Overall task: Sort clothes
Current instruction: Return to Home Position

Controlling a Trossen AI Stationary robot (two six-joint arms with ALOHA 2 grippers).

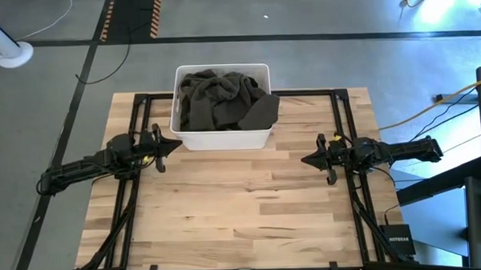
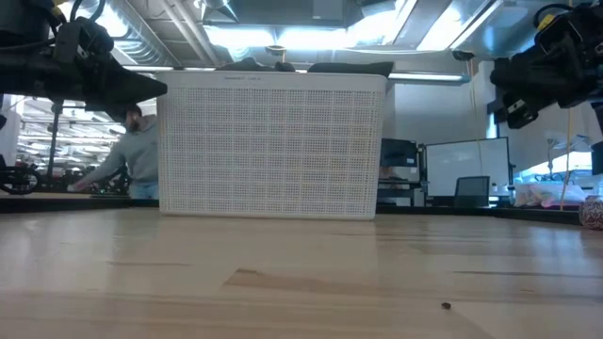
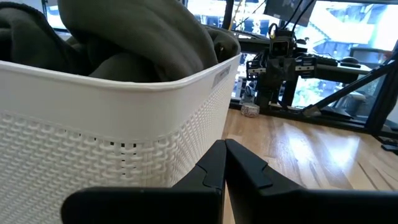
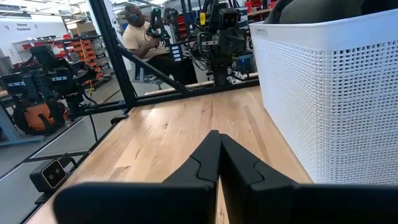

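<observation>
Dark olive-grey fabric clothes (image 1: pixel 219 100) in white perforated plastic bin (image 1: pixel 225 139); likely limp, light; pinch top fold; left gripper (image 1: pixel 173 145), right gripper (image 1: pixel 308 159) pressed together, empty

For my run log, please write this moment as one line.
clothes: piled in white bin | left gripper: shut, empty, at bin's front-left corner | right gripper: shut, empty, off bin's front-right corner

clothes (image 1: pixel 221 98): dark olive-grey, one fold grey-brown. bin (image 1: pixel 222 139): white, walls in fine perforated grid. table (image 1: pixel 243 223): pale wood planks. frame rails (image 1: pixel 303 93): black.
</observation>
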